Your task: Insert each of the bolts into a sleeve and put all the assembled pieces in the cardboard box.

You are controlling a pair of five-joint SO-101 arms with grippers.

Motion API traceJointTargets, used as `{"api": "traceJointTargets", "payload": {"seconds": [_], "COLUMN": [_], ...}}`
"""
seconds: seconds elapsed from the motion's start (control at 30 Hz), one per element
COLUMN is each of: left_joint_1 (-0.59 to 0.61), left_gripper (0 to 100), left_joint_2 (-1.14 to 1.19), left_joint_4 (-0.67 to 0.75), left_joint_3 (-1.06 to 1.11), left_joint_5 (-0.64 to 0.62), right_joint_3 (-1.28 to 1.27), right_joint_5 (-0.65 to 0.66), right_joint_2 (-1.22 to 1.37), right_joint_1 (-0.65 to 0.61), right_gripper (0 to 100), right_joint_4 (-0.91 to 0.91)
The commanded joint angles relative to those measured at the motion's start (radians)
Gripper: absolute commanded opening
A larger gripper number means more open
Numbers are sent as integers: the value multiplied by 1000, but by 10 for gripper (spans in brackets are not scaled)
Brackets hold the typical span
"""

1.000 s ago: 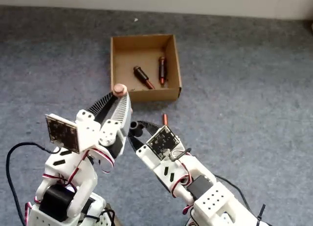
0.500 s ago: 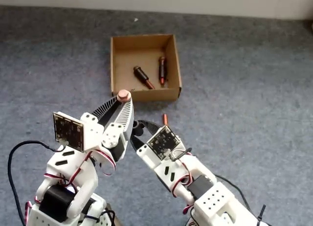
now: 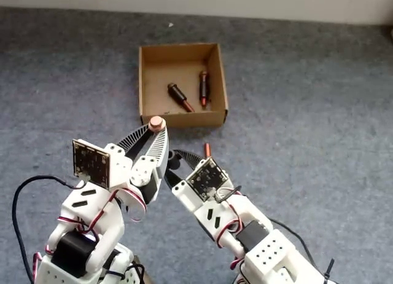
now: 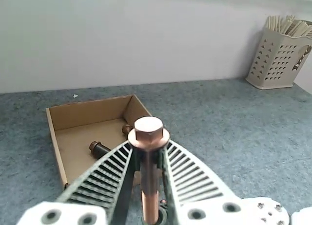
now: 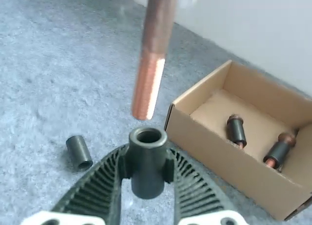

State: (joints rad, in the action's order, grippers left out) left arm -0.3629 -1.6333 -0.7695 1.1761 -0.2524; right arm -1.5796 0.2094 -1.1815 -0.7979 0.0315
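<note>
The left gripper (image 3: 156, 130) is closed on a copper bolt (image 3: 157, 123), pinching the shank just under the hex head so that the bolt hangs head-up. From above little more than the head can be made out, because the ribbed fingers hide the shank. In the left wrist view the lower end of the shank runs off the frame.

The right gripper (image 5: 146, 162) sits just right of the left one and a little nearer. It is clamped around a dark sleeve (image 5: 147, 157), held upright with its bore facing up. In the right wrist view the bolt's threaded tip hangs just above the sleeve's mouth and apart from it. The bolt's upper part is cut off by the frame edge, and whether the tip lines up squarely with the bore is hard to judge.

The cardboard box (image 3: 142, 81) rests on the grey carpet (image 3: 307, 112) just beyond the grippers. On its floor lie the slanted piece (image 3: 180, 97) near the middle and the straight piece (image 3: 203, 87) close to the right wall.

A second sleeve (image 5: 79, 152) lies on its side on the carpet near the right gripper. A short copper rod (image 3: 207, 149) shows between the box's near wall and the right gripper, but too little of it is visible to tell what it is. A beige holder of sticks (image 4: 285, 49) stands far right by the wall, with one side cut off by the frame.
</note>
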Motion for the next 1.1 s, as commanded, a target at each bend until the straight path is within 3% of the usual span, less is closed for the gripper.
{"api": "traceJointTargets", "payload": {"seconds": [0.0, 0.17, 0.73, 1.07], "left_joint_1": [-16, -27, -91, -91], "left_gripper": [6, 6, 6, 6], "left_joint_2": [-8, -8, -8, -8], "left_joint_4": [5, 5, 40, 51], "left_joint_3": [10, 27, 50, 76], "left_joint_5": [3, 0, -2, 5], "right_joint_3": [13, 2, 5, 12], "right_joint_5": [3, 3, 3, 2], "right_joint_2": [-156, -292, -306, -308], "right_joint_1": [-2, -41, -42, 42], "right_gripper": [5, 5, 5, 5], "right_joint_4": [21, 15, -61, -59]}}
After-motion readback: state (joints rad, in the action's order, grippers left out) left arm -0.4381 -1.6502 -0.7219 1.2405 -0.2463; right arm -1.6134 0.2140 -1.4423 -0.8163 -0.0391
